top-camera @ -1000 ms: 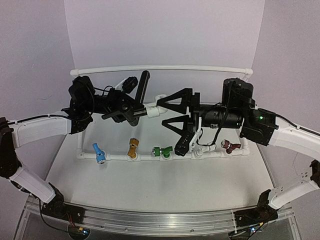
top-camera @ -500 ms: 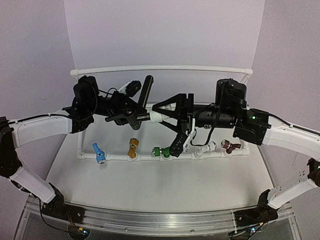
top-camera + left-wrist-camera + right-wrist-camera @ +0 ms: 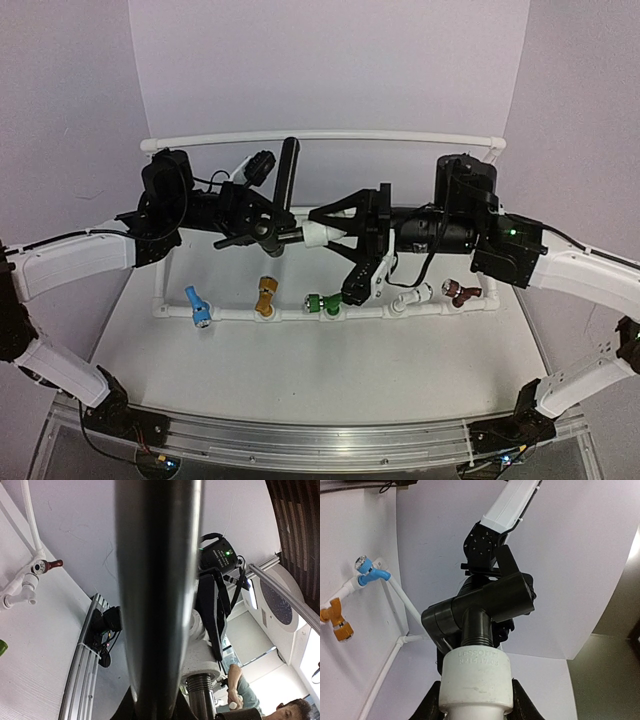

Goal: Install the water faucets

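Both arms meet in the air above the table (image 3: 330,365), over the white pipe frame (image 3: 330,137). The left gripper (image 3: 262,228) is clenched on the black faucet (image 3: 480,607). The faucet's long lever handle (image 3: 289,172) points away from the arm bases, and in the left wrist view it fills the middle of the picture as a dark, blurred bar. The right gripper (image 3: 335,232) is clamped on the white pipe fitting (image 3: 476,677). In the right wrist view its fingers (image 3: 432,705) press on both sides of this fitting.

The faucet and the fitting touch each other and lie on one line between the two grippers. The ribbed thread (image 3: 476,639) of the faucet enters the mouth of the fitting, and a few turns of it are visible outside. I judge that the joint is started but not fully closed. Each arm holds one part so that one part can be turned while the other resists, and the work is done in the air so that the long handle has room to swing.

On the near rail of the frame sit a blue faucet (image 3: 197,307), an orange faucet (image 3: 265,297), a green faucet (image 3: 322,303) and a dark red faucet (image 3: 460,292), well below the grippers. I think the joined pair belongs on this frame later.
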Motion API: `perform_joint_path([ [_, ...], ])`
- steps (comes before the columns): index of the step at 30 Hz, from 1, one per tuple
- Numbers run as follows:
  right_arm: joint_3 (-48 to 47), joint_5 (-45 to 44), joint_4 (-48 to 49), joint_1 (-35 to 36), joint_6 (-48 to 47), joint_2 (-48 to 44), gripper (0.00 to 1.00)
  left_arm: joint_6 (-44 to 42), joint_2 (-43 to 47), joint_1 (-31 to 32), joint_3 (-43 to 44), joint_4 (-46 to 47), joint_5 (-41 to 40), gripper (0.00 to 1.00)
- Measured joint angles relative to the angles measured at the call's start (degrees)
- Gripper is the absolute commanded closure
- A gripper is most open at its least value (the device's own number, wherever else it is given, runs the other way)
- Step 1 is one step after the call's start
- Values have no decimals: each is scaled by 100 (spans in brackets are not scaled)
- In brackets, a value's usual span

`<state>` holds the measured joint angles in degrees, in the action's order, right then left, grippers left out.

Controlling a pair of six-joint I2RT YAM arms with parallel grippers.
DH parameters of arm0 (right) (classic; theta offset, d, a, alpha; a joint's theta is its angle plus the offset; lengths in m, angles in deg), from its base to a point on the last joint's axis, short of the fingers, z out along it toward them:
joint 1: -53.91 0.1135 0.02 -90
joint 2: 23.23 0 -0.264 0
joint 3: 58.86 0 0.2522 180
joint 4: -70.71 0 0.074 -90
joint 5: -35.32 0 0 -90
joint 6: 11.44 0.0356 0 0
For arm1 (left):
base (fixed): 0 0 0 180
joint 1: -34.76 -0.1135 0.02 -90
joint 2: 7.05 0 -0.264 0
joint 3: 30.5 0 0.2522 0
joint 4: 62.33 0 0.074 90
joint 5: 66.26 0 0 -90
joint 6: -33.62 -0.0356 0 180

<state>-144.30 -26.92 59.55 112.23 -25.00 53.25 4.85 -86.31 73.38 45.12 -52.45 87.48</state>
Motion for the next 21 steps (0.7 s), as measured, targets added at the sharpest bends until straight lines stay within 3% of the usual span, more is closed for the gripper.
perform_joint_path([
  [9, 2, -146, -90, 40, 1899, -126, 100, -451, 330, 62, 1, -73, -810, 100],
  [21, -309, -168, -349, 86, 5665, -22, 100, -1106, 648, 79, -45, 140, -1438, 100],
])
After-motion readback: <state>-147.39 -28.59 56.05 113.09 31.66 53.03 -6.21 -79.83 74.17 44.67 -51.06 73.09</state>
